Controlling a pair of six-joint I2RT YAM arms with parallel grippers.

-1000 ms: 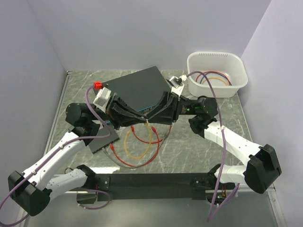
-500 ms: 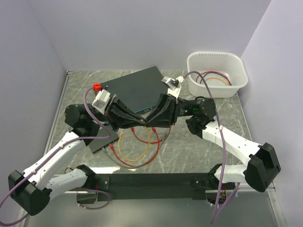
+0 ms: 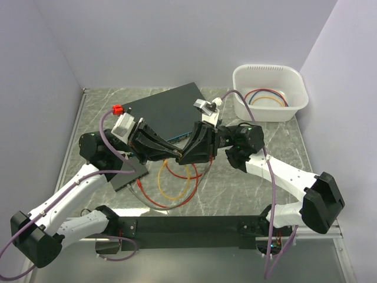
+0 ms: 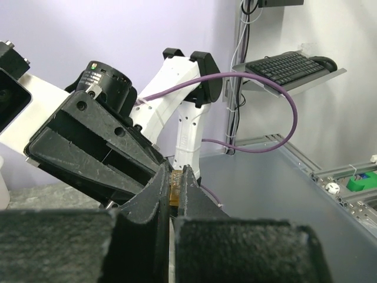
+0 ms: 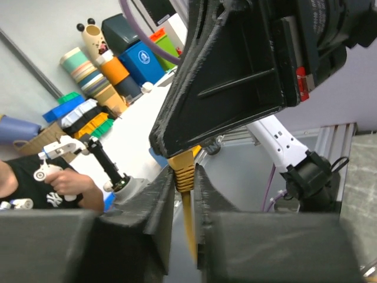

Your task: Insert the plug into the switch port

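The switch is a flat dark grey box at the back middle, with its teal front edge facing the arms. My two grippers meet tip to tip just in front of that edge. The left gripper is shut on the yellow plug, which is pinched between its fingertips in the left wrist view. The right gripper is shut on the same plug's ribbed yellow boot, and the yellow cable hangs down from it. The yellow cable's loop hangs in the air below. The sockets are hidden by the grippers.
A red cable loops on the table beneath the yellow one. A smaller flat black slab lies under the left arm. A white tub holding coloured cables stands at the back right. Walls close in the left, back and right.
Both grippers have shifted a little left and nearer, still tip to tip. The right wrist has turned a little. The yellow cable's end is still at the fingertips.
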